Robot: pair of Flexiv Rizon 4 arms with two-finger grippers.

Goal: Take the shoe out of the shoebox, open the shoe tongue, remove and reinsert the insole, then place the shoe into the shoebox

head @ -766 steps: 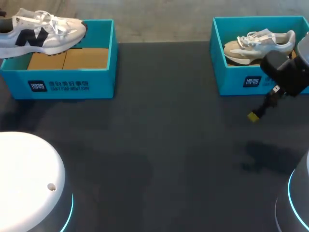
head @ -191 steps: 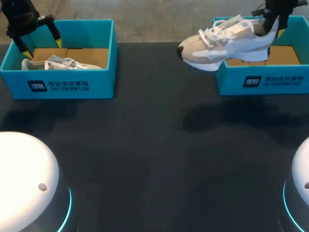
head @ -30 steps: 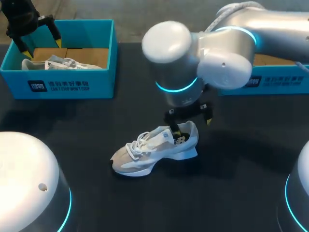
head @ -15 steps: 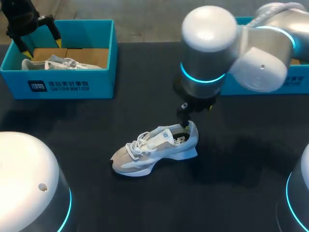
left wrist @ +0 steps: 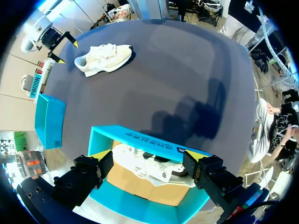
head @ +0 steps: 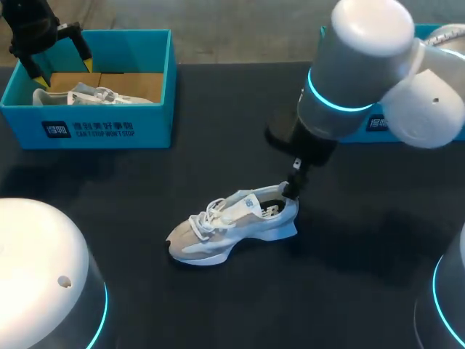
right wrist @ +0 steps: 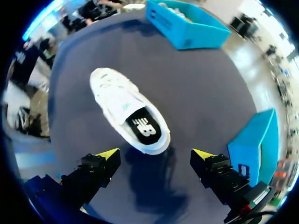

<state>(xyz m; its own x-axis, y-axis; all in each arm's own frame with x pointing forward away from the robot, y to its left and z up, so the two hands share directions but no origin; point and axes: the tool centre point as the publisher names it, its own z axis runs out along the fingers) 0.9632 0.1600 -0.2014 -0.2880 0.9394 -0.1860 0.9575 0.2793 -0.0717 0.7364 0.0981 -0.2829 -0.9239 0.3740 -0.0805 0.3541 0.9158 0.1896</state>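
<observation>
- shoe point(head: 232, 227): stands on its sole mid-table, outside both boxes, toe to the near left, heel to the right.
- right gripper point(right wrist: 155, 155): just above the heel, fingers spread wide, gripping nothing.
- left gripper point(left wrist: 145, 156): over the left shoebox point(head: 87, 129) at the far left, fingers spread; a second shoe point(left wrist: 149, 168) lies inside that box.
- right shoebox point(right wrist: 252, 144): far right, partly hidden behind the right arm point(head: 363, 73) in the head view.

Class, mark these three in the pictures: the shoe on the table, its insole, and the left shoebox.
shoe point(head: 232, 227): head view, side of its midfoot.
insole point(right wrist: 144, 128): right wrist view, its black heel area.
left shoebox point(head: 87, 129): head view, its front wall.
</observation>
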